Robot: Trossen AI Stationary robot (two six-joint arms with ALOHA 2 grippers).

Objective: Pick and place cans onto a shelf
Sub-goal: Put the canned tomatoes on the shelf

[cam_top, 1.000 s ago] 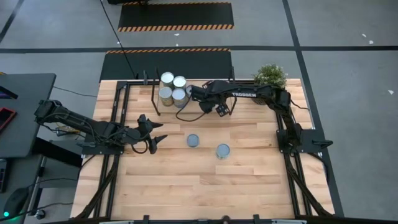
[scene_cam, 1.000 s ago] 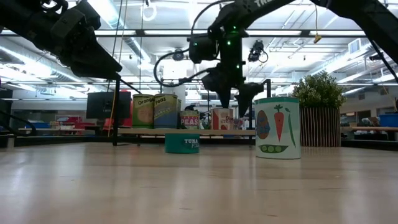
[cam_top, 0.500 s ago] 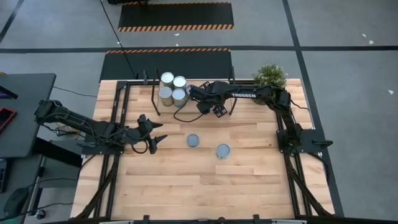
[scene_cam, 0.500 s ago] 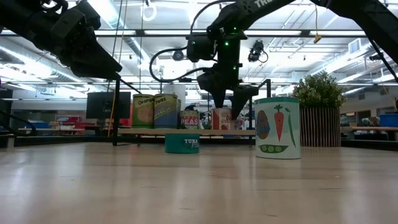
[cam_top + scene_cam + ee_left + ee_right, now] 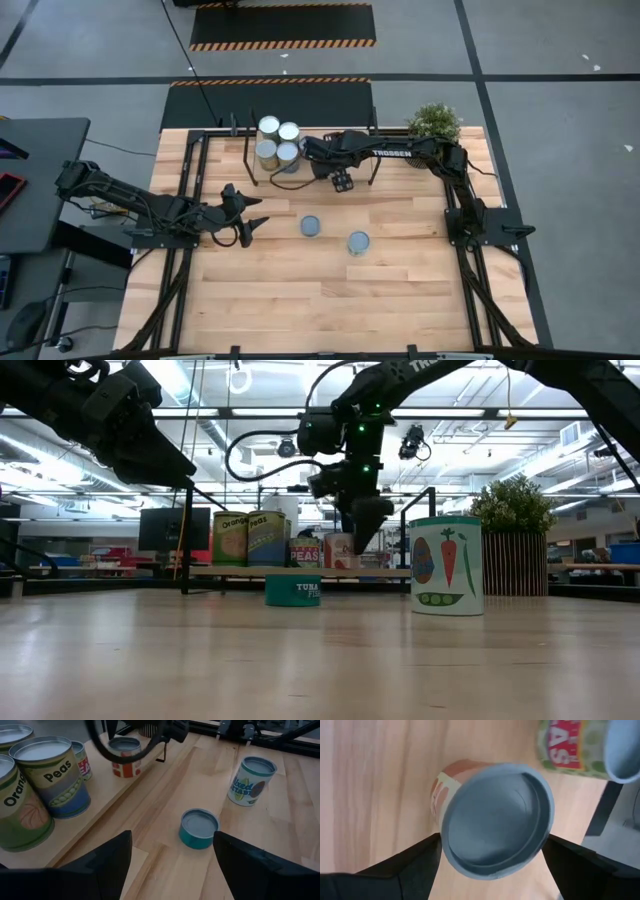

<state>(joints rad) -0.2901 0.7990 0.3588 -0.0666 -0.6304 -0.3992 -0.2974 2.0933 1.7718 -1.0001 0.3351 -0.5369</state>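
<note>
My right gripper (image 5: 341,181) stands over the shelf (image 5: 240,571), closed around a red-and-white can (image 5: 497,820), which also shows in the low view (image 5: 338,550). Several cans (image 5: 277,140) stand upright on the shelf's left part, among them Peas (image 5: 52,770) and Orange (image 5: 15,805). A low teal tuna can (image 5: 312,226) and a tall vegetable-label can (image 5: 358,242) stand on the table. My left gripper (image 5: 255,212) is open and empty, left of the tuna can and above the table. My right gripper holds the red-and-white can by its side wall just under the top rim (image 5: 445,837), one finger (image 5: 415,865) on each side. The fingers come from above, pointing down. The can is upright with its bottom at the shelf board; whether it rests there I cannot tell.
A potted plant (image 5: 434,122) stands at the table's far right corner. The shelf's black posts (image 5: 375,165) rise beside my right gripper. A cable loop (image 5: 262,455) hangs from the right arm. Bare tabletop lies toward the near edge (image 5: 330,310).
My right gripper has gone toward the table's left along the shelf and has turned about its wrist, so in the low view its two fingers now line up one behind the other. The red-and-white can has shifted left with it, closer to the other cans.
</note>
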